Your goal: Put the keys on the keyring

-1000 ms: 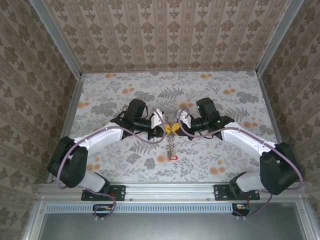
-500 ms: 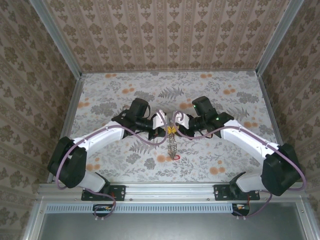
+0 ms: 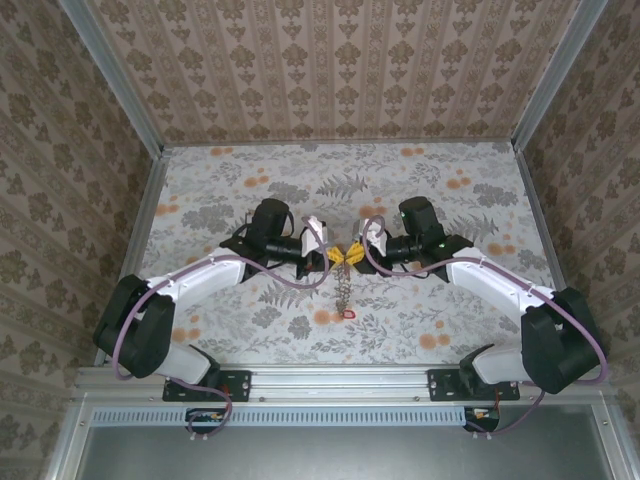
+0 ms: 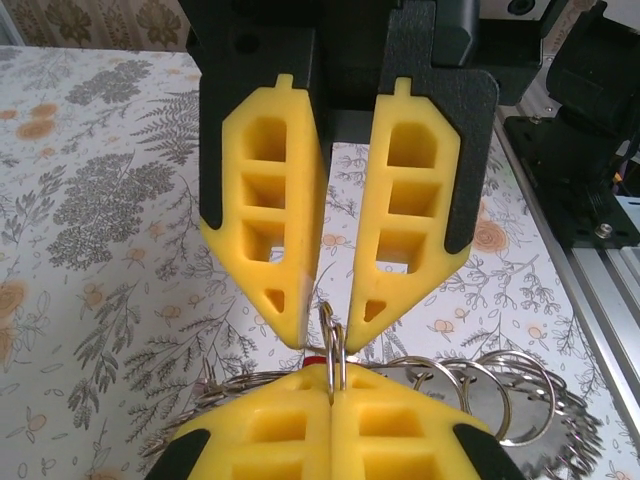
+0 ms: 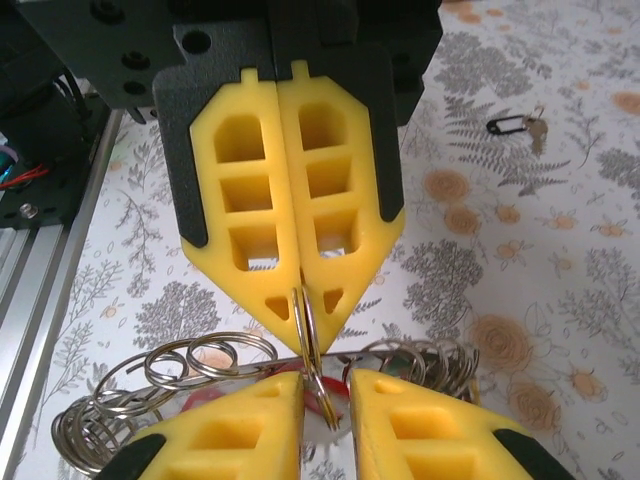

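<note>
In the top view my two grippers meet tip to tip over the middle of the table. My left gripper (image 3: 333, 255) (image 4: 332, 372) (image 5: 303, 310) is shut on a small split ring (image 4: 334, 335) (image 5: 308, 330), pinched edge-on between its yellow pads. My right gripper (image 3: 352, 253) (image 5: 325, 388) (image 4: 332, 335) faces it with jaws slightly parted around the ring's free end, not gripping it. Below them hangs the keyring (image 3: 343, 285) (image 4: 480, 380) (image 5: 200, 362), threaded with many small rings. A red tag (image 3: 348, 313) is at the bottom of the bunch.
A loose key with a black tag (image 5: 518, 125) lies on the flowered tabletop (image 3: 440, 200) away from the grippers. Patterned walls enclose the table on three sides. An aluminium rail (image 3: 340, 378) with the arm bases runs along the near edge.
My right gripper's jaws have parted off the small ring while my left gripper has shut on it. Both grippers shifted slightly, and the hanging bunch swung a little.
</note>
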